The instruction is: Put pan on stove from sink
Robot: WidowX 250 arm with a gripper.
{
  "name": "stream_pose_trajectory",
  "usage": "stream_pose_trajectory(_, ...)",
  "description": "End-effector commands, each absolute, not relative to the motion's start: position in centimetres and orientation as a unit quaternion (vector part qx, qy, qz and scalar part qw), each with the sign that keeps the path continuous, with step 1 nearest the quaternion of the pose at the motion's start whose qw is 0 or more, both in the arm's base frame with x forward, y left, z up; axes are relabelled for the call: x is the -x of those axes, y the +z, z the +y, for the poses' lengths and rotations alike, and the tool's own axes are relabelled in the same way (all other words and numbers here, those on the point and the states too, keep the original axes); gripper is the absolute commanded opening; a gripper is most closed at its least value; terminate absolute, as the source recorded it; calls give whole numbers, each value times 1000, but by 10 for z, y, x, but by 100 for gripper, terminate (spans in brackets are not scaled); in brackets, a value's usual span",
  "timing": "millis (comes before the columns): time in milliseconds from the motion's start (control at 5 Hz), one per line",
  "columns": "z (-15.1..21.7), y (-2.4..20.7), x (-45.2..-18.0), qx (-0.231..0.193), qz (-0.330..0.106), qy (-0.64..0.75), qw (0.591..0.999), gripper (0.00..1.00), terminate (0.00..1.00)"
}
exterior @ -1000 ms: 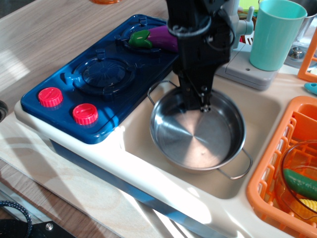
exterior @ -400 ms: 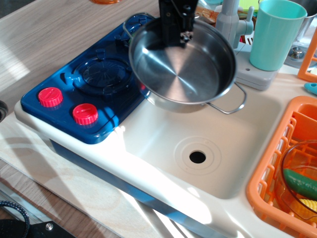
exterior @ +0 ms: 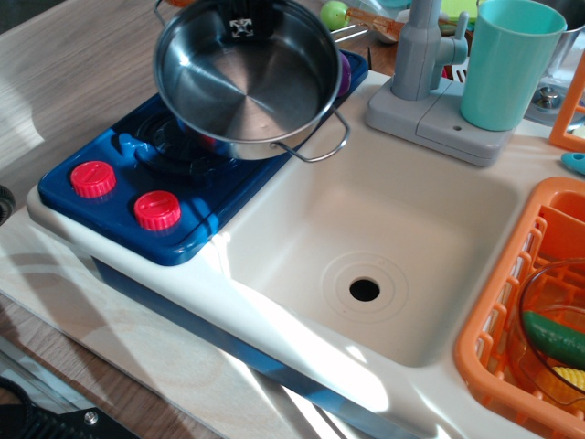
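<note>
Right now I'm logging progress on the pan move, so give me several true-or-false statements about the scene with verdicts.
1. The round shiny stainless-steel pan lies in the cream-white square sink. False: it is held up over the dark blue toy stove.
2. The sink's round drain hole is uncovered. True.
3. The gripper grips the pan at its far rim. True.
4. Both red knobs are hidden by the pan. False: both show at the stove's front.
5. The teal cup stands by the grey faucet. True.
</note>
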State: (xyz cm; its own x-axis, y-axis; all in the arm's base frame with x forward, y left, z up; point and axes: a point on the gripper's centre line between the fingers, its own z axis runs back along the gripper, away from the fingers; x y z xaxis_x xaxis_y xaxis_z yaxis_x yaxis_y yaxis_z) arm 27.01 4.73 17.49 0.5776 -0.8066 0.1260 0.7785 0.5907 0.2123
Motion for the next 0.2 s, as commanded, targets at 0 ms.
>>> stream_pose_trajectory(0, 74, 175, -277, -83, -135, -471, 868, 0, 100)
